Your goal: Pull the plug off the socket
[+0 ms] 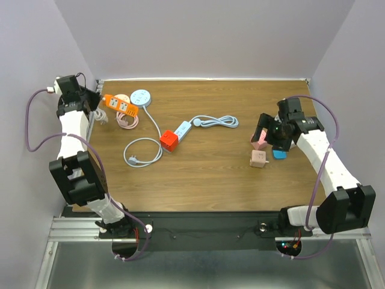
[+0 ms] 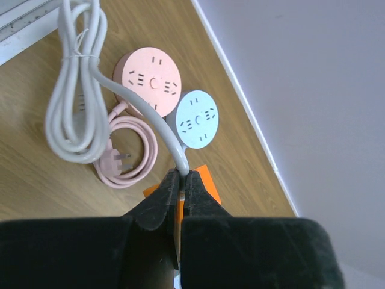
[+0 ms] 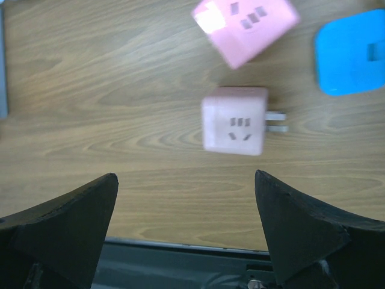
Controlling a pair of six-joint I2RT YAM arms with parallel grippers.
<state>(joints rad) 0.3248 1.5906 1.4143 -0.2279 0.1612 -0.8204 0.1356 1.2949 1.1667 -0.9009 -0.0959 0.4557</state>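
Cord (image 2: 156,120) pinched in left tool (image 2: 181,176); orange strip (image 1: 118,105) lengthwise left-right; right tool (image 3: 185,176) agape.

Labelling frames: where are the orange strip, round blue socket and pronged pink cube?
orange strip (image 1: 119,105), top view, middle.
round blue socket (image 2: 197,119), left wrist view, face centre.
pronged pink cube (image 3: 234,120), right wrist view, socket face.

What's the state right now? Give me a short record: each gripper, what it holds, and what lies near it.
left gripper: shut on grey cord, over orange power strip
right gripper: open, holding nothing
near left: pink round socket, blue round socket
near right: pink cube adapter with prongs bare, second pink cube, blue cube
mid-table: red cube against white strip
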